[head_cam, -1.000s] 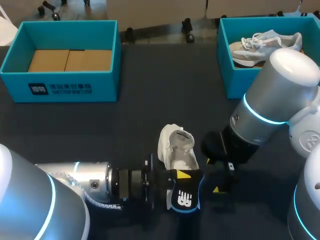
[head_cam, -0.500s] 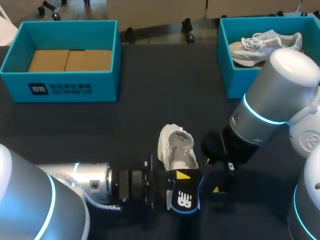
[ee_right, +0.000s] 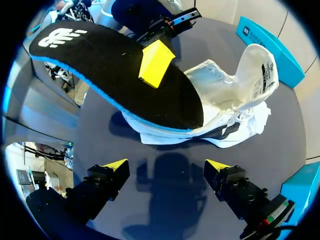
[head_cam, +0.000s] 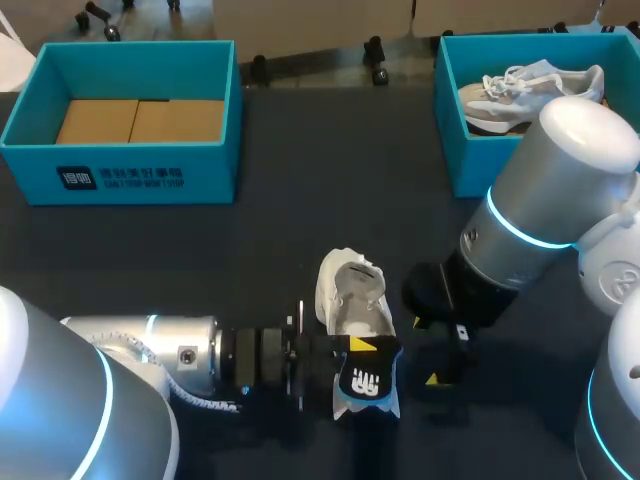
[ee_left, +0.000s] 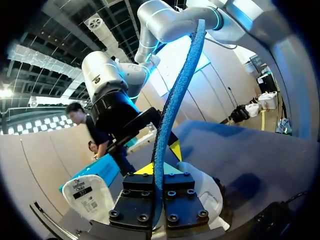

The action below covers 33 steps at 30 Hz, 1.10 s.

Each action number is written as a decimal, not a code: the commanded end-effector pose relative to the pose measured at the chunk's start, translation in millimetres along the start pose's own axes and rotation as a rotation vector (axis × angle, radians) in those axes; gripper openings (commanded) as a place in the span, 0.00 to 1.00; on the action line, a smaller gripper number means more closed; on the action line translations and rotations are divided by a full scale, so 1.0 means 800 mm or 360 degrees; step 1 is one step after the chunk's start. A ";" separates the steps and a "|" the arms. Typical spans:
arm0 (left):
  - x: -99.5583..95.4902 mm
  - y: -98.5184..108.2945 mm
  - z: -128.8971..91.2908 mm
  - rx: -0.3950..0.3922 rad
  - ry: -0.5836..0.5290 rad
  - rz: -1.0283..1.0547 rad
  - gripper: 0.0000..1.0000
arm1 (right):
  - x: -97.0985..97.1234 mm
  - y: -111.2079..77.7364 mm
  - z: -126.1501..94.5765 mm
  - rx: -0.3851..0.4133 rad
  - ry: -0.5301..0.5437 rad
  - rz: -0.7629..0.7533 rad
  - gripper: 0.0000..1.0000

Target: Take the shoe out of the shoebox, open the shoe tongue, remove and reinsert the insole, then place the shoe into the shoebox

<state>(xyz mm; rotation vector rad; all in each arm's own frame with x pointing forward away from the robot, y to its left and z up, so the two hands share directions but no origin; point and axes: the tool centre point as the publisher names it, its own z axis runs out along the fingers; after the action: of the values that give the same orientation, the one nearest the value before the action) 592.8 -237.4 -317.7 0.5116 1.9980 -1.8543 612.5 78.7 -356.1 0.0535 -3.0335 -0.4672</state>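
On the dark table (head_cam: 300, 230), low in the middle, the left gripper (head_cam: 362, 352) pinches the black insole (head_cam: 368, 385) over the white shoe (head_cam: 352, 295), and the right gripper (ee_right: 166, 166) beside it gapes empty.

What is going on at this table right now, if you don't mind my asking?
The left arm has the black insole clamped in its jaws, one end over the opening of the white shoe, which lies on the table. The right arm hovers beside the shoe with its jaws open, holding nothing. A second shoe sits in the right box.
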 end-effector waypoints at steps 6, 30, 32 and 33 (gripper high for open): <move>-0.011 0.015 0.005 -0.0051 0.0034 -0.0095 0.00 | 0.000 0.000 0.002 -0.0001 -0.0001 0.0000 1.00; -0.009 0.048 0.007 -0.0233 0.0042 0.0059 0.00 | 0.000 0.000 0.002 -0.0001 -0.0001 0.0000 1.00; -0.009 0.051 0.007 -0.0249 0.0042 0.0071 0.00 | 0.000 0.000 0.002 -0.0001 -0.0001 0.0000 1.00; -0.010 0.053 0.008 -0.0266 0.0040 0.0087 0.00 | 0.000 0.000 0.002 -0.0001 -0.0001 0.0000 1.00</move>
<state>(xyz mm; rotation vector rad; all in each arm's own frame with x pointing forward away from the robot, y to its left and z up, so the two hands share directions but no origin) 619.0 -235.3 -346.9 0.5394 2.1023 -1.6599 612.5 78.7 -356.1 0.0535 -3.0335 -0.4671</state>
